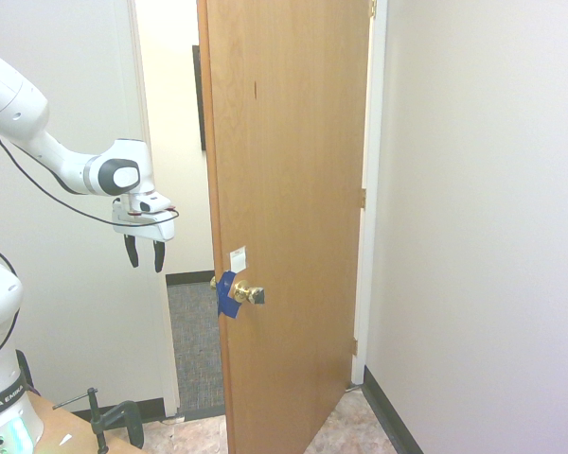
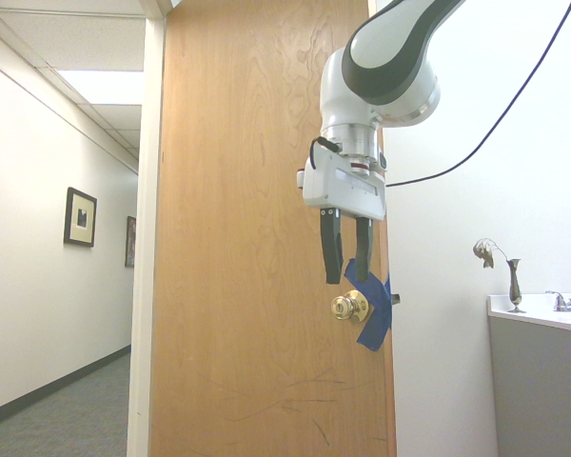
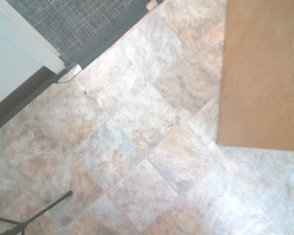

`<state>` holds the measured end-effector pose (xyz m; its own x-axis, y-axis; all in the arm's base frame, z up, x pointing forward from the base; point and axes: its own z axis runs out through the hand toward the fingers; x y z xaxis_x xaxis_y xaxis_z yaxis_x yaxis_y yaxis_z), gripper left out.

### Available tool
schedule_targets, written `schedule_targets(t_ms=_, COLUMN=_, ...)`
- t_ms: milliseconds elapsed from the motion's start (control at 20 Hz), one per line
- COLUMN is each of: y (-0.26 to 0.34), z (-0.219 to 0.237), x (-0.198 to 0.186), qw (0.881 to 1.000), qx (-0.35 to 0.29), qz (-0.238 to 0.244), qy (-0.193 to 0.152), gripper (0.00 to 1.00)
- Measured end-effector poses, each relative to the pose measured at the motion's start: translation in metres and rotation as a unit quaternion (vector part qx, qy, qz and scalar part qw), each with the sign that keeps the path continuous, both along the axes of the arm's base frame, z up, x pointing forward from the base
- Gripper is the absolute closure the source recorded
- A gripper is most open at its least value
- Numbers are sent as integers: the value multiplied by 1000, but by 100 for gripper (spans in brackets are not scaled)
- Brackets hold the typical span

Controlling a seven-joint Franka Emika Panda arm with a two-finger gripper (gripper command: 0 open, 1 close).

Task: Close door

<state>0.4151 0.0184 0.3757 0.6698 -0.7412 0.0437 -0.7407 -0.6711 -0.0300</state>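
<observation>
End effector hangs fingers-down, off the door on its free-edge side, above knob level and apart from it; fingers parted w/ a narrow gap, nothing held. Door stands well ajar, swung into the tiled room, hinges on the far side from the end effector, hallway w/ grey carpet showing through the opening beside the free edge.

Risks, as I judge them:
- Fingers sit close to the free edge; a push landing on the edge itself rather than the flat face could slip off, door barely moves.
- Knob is round, polished brass, so a contact there would likely skid; blue tape wrapped at the latch beside the knob may stop the latch catching, so door could drift back open.
- Pushing near the hinges needs more force; pushing by the knob side is easier but the arc is long and the arm may run out of reach before door meets the frame.

Materials: door is flat, smooth orange-brown wood grain, faint scratches low down below the knob in the second ext. view. Small white sticker just above the knob. Floor under the door = glossy beige stone-look tiles, diagonal grout lines. Walls plain white, dark baseboard.
</observation>
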Motion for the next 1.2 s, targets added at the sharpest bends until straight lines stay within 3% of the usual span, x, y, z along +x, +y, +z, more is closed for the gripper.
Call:
schedule_targets(t_ms=200, y=-4, z=8, x=-1, qw=1000, qx=1, qz=-4, qy=-8, gripper=0)
schedule_targets(t_ms=500, y=-21, z=63, x=-26, qw=999, qx=4, qz=-24, qy=-44, gripper=0)
schedule_targets(t_ms=1200, y=-177, z=93, x=-52, qw=982, qx=6, qz=-172, qy=-83, gripper=0)
